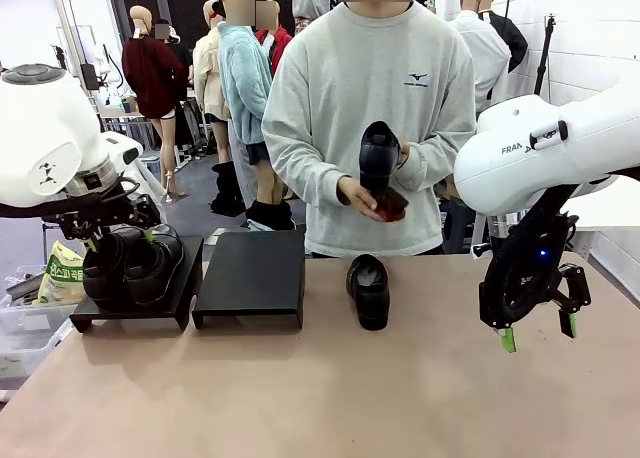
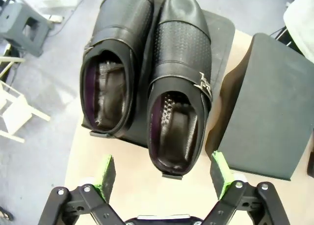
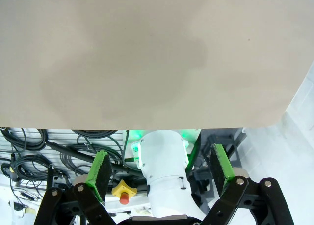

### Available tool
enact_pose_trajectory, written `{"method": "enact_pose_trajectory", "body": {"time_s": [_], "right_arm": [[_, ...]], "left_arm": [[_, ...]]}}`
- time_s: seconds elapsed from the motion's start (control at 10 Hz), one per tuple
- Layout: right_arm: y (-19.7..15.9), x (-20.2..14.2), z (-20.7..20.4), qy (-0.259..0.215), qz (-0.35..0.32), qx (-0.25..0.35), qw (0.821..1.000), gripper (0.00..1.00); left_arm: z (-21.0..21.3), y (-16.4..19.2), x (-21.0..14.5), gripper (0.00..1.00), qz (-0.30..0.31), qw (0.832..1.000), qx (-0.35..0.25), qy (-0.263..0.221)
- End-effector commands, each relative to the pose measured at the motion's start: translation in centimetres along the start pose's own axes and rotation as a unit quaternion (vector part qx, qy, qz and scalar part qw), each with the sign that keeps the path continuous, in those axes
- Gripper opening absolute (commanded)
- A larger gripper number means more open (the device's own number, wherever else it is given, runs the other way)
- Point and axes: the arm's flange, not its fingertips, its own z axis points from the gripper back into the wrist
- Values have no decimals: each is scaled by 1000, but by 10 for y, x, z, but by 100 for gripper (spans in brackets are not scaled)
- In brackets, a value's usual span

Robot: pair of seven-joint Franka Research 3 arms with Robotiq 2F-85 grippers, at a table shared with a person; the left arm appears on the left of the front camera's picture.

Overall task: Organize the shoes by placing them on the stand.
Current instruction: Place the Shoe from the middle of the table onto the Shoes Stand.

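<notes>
**Pair 1 racked, 2 shoes left**

My left end effector (image 2: 163, 175) hangs spread above 2 shoes (image 2: 179, 87) on the stand (image 2: 221, 24), lower left. My right end effector (image 1: 540, 334), also spread, hovers lower right over the desk (image 1: 300, 398). Next, I judge: grasp the centre shoe (image 1: 370, 290) and set it on the bare panel (image 1: 250, 270).

Four black shoes were counted: the first racked shoe (image 2: 110, 63), the second racked shoe (image 2: 179, 82), the table shoe (image 1: 368, 290) and the held shoe (image 1: 379, 163). Stand panels numbered two: the loaded panel (image 1: 130, 316) and the bare panel (image 1: 250, 273). There were two grippers, the left gripper (image 1: 120, 240) and the right gripper (image 1: 538, 333), plus one person (image 1: 370, 88) and one table (image 1: 330, 398).
</notes>
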Motion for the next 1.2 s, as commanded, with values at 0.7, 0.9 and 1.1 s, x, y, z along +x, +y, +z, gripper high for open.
{"method": "enact_pose_trajectory", "body": {"time_s": [0.7, 0.9, 1.1], "right_arm": [[0, 0, 1, 1, 4, -5, 1000, 100], [0, 0, 1, 1, 4, -5, 1000, 100], [0, 0, 1, 1, 4, -5, 1000, 100]], "left_arm": [[-6, -3, 1, 100, -8, 1000, -2, 4], [-6, -3, 1, 100, -8, 1000, -2, 4], [-6, -3, 1, 100, -8, 1000, -2, 4]]}}
